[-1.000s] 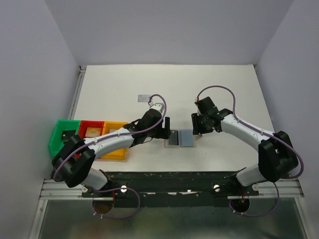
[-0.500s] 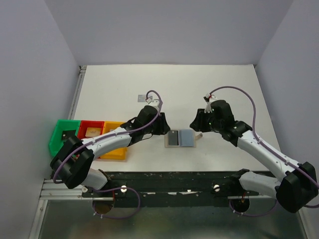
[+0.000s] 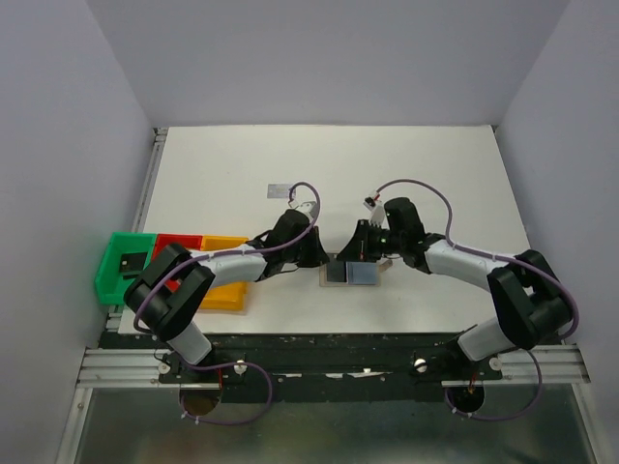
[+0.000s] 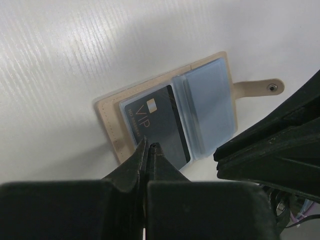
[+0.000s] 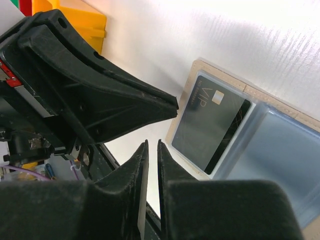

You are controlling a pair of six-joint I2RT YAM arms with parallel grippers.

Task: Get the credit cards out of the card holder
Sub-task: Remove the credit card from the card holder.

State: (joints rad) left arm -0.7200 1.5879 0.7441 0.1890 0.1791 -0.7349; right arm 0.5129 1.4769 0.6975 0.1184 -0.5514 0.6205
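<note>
The left gripper [image 4: 148,146], pressed together, hangs over a black VIP credit card [image 4: 155,125] not yet pulled from the open tan bifold card holder [image 4: 106,120].

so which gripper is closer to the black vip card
Left. The left gripper, shut, is at the edge of the black card in the card holder; the right gripper sits further off, by the blue panel.

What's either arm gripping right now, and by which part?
Unclear. Left gripper shut at the edge of the black VIP card, pinch not visible; right gripper holds nothing.
</note>
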